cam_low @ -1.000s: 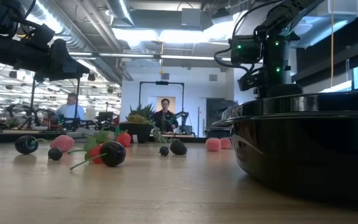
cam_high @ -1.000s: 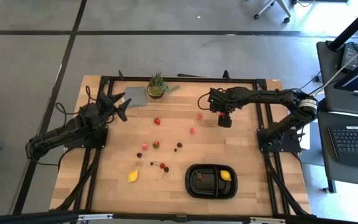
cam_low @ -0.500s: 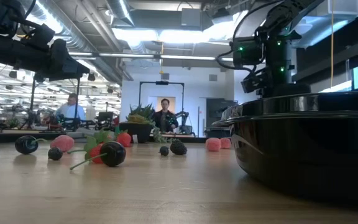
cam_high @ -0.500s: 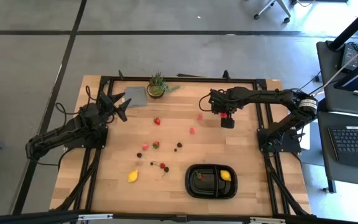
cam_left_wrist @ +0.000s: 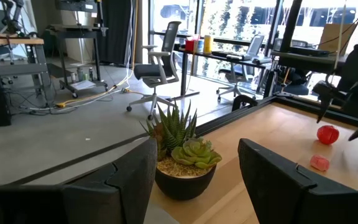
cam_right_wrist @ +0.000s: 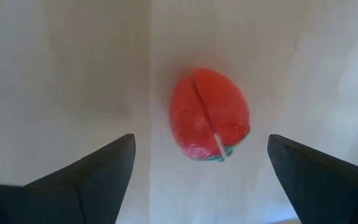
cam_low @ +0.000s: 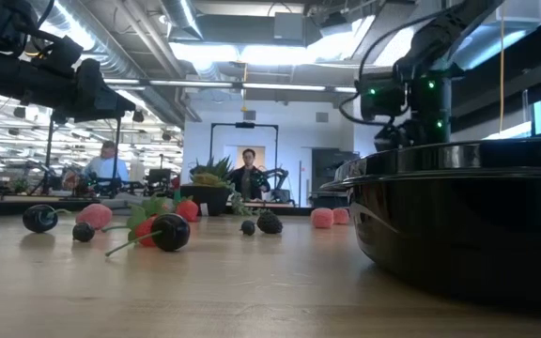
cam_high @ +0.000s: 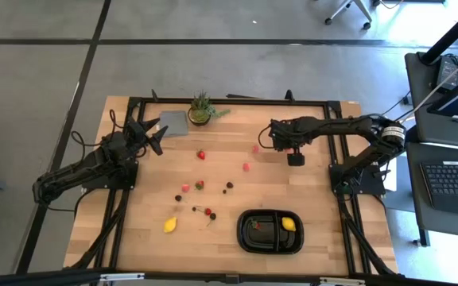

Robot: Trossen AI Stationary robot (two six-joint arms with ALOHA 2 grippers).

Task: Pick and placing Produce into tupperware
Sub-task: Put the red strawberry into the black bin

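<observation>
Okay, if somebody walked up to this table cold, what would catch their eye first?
Probably the black tray near the front edge, already holding a yellow lemon. Next, the produce scattered across the middle of the wooden table, including a second lemon lying loose. Then the right gripper, jaws open, poised right over a red fruit piece toward the back right, while the left gripper waits by the potted plant.
</observation>
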